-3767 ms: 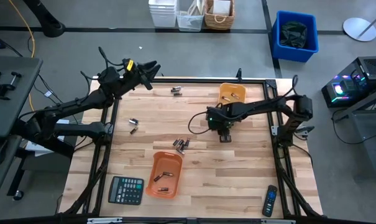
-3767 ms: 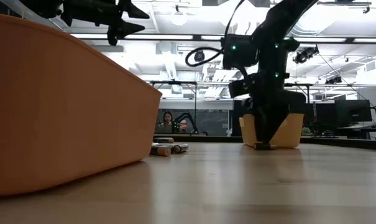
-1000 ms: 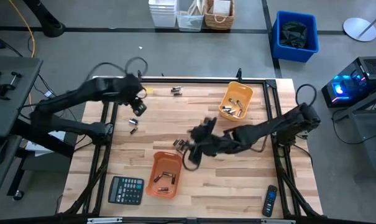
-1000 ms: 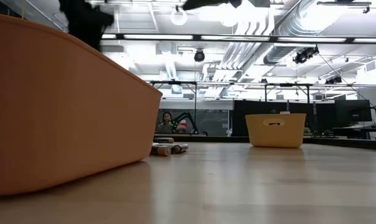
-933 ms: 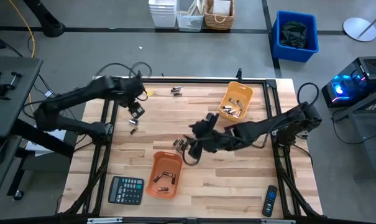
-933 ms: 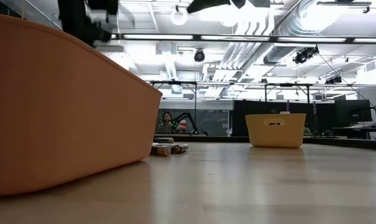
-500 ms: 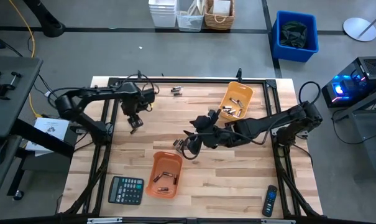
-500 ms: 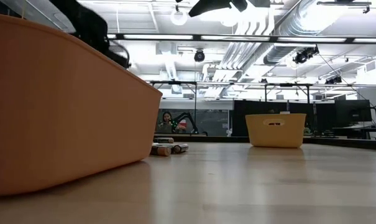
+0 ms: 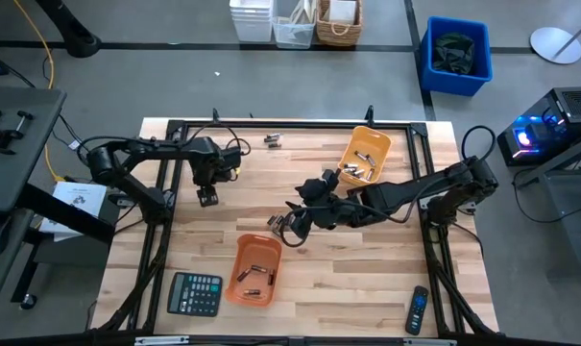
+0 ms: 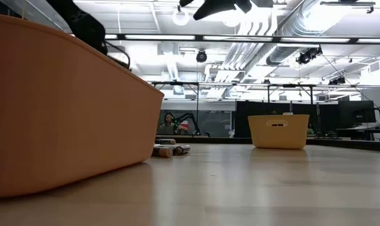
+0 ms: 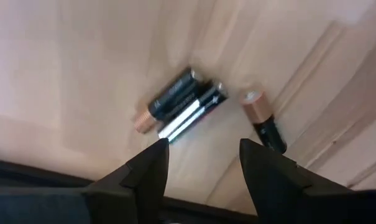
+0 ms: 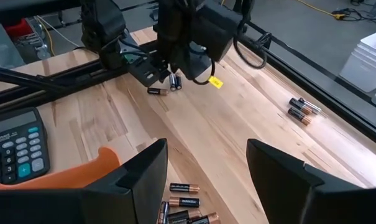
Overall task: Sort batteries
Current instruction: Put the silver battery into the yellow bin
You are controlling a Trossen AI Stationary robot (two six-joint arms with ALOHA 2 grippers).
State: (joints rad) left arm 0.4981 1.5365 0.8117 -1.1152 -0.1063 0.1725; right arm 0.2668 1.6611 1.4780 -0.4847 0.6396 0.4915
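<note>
Three batteries lie on the wooden table near its left side: two side by side and a third close by. My left gripper points down just above them, open, with nothing between its fingers; the high view shows my left gripper there. A pile of batteries lies at mid-table, and my right gripper hangs open above it. Three more batteries lie at the far edge. One orange tray stands near the front, another orange tray at the far right.
A black calculator lies at the near left corner and a black remote control at the near right. A dark metal frame runs along the table's sides. Bare wood lies between the two trays.
My left gripper has come down from well above the table to just over the three batteries on the left, shifting a little toward the near edge and rolling at the wrist. Its fingers stay open. The batteries have not moved.
</note>
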